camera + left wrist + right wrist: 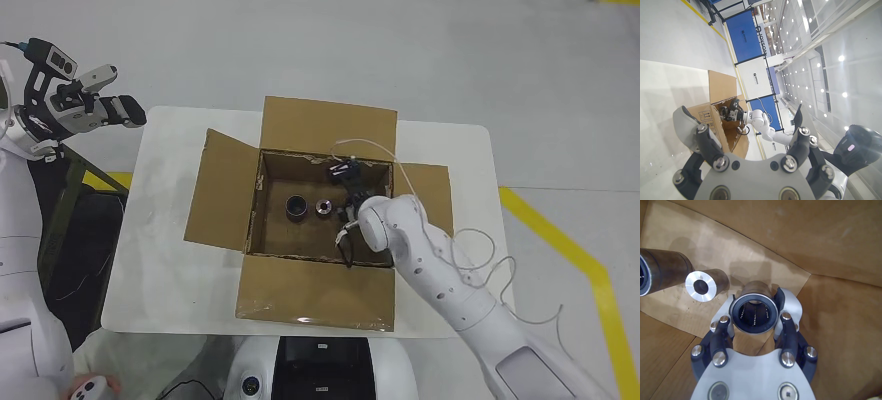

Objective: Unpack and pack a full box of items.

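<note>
An open cardboard box (225, 190) sits on the white table (165, 270). My right gripper (755, 296) is down inside the box (829, 247), shut around a steel linear bearing (753, 288) with a black end ring. From above, that gripper (350, 205) is near the box's right wall. Beside it on the box floor stand a small metal sleeve (702, 286) (324, 207) and a larger dark-rimmed bearing (662, 264) (298, 207). My left gripper (128, 108) (742, 117) hangs open and holds nothing, off the table's far left corner.
All four box flaps are folded outward; the near flap (315, 290) covers the table's front middle. A white cable (375, 148) loops over the box's far right rim. Bare table lies left of the box. A dark frame (70, 220) stands left of the table.
</note>
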Tool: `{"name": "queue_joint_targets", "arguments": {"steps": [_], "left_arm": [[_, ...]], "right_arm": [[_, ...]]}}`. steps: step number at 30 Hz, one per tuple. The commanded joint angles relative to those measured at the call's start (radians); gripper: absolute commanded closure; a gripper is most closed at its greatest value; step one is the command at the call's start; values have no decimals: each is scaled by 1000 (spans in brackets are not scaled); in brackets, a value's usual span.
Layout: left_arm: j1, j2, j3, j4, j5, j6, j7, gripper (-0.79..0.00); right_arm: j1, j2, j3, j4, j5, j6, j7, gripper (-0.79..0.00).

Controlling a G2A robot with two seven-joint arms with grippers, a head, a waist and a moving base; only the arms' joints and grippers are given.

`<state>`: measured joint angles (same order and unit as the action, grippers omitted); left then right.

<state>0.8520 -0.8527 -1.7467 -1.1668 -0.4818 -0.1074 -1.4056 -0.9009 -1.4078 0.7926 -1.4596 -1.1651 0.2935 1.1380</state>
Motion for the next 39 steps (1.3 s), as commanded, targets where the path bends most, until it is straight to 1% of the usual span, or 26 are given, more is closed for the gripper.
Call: {"name": "queue_joint_targets", "arguments": {"steps": [1,7,12,15,23,31,35,39], "left_arm": [[0,0,0,0,0,0,0,-785],[0,0,0,0,0,0,0,-785],[0,0,0,0,0,0,0,-785],[0,0,0,0,0,0,0,-785],[0,0,0,0,0,0,0,-785],[0,0,0,0,0,0,0,-785],[0,0,0,0,0,0,0,-785],[0,0,0,0,0,0,0,-785]], "right_arm": [[-8,1,5,-22,-23,8,12,0],[-54,10,35,-124,-64,5,26,0],[-102,18,62,-222,-86,-22,21,0],[-123,22,77,-255,-95,-38,18,0],[-178,28,111,-350,-103,-80,-16,0],[-235,37,146,-486,-127,-120,-27,0],[-269,41,169,-548,-111,-147,-48,0],[-297,44,186,-578,-101,-170,-70,0]]}}
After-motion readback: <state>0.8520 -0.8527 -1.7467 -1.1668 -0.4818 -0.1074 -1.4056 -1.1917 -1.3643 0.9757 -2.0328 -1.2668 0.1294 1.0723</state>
